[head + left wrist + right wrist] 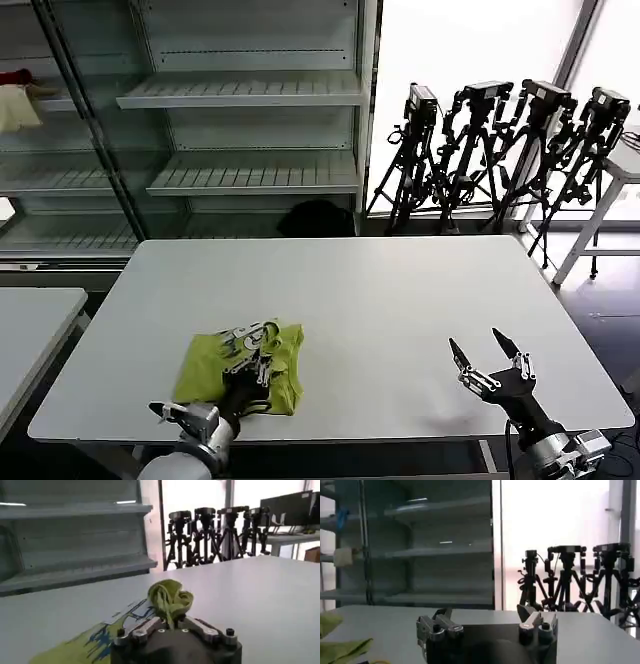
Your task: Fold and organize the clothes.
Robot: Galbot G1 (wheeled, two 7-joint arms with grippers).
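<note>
t-shirt (167, 600) print partly hidden by folds and the left gripper (262, 362).

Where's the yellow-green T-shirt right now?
In the head view the T-shirt lies crumpled on the white table, near its front edge on the robot's left, a fold pinched in the left hand; the right hand hovers open, well apart.

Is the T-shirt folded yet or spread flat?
Partly folded: the T-shirt lies in a compact, rumpled rectangle, the left gripper pinching a bunched fold.
</note>
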